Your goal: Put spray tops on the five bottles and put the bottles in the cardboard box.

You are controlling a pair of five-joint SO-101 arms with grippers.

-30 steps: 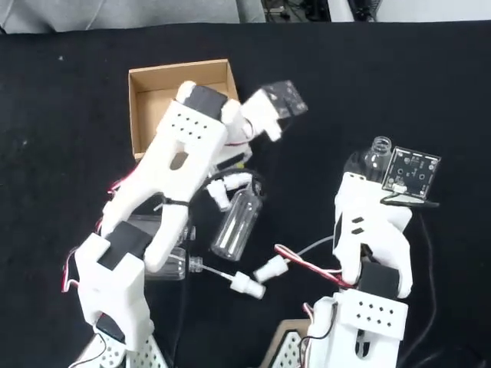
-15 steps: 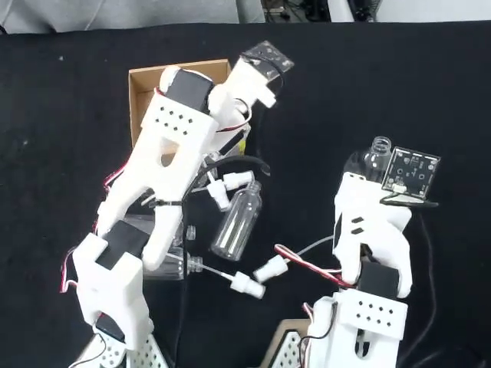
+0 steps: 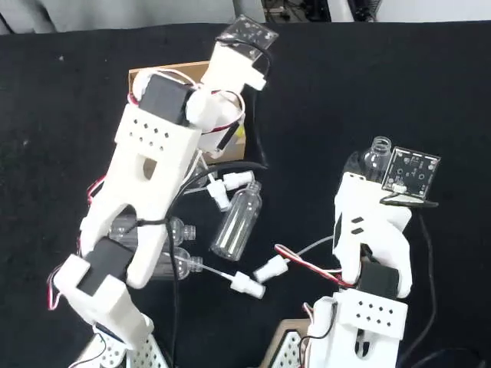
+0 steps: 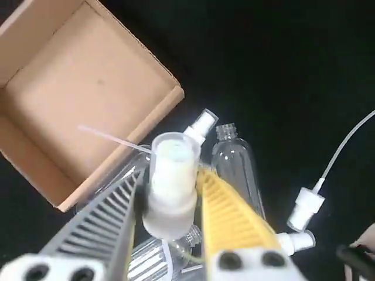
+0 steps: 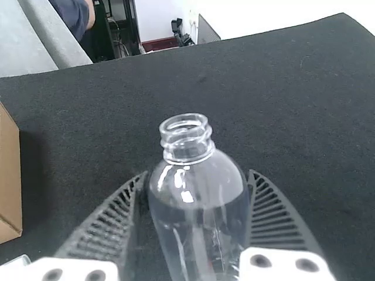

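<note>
Spray top [image 4: 171, 175] is up in the air, pinched tight between the jaws of the left gripper [image 4: 170, 177]. Its thin dip tube [image 4: 111, 137] stretches out over the floor of the cardboard box [image 4: 64, 88].

From above, the box sits at 11 o'clock on the black table [image 3: 399, 77], with the left arm [image 3: 146, 169] stretched right across it.

Over at 3 o'clock, the right gripper [image 5: 196, 178] has its jaws clamped on the sides of an uncapped bottle [image 5: 196, 205], open neck poking out past the fingertips.

Near the middle of the table a loose bottle [image 3: 236, 222] lies on its side, neck toward 12 o'clock. A second spray top [image 3: 230, 182] lies just beside that neck.

Toward 6 o'clock from the loose bottle, a third spray top [image 3: 272, 269] and a fourth spray top [image 3: 249, 287] lie close together. The fourth one's tube runs off toward 9 o'clock.

At 8 o'clock, two clear bottles [image 3: 176, 230] lie side by side, partly tucked under the left arm.
</note>
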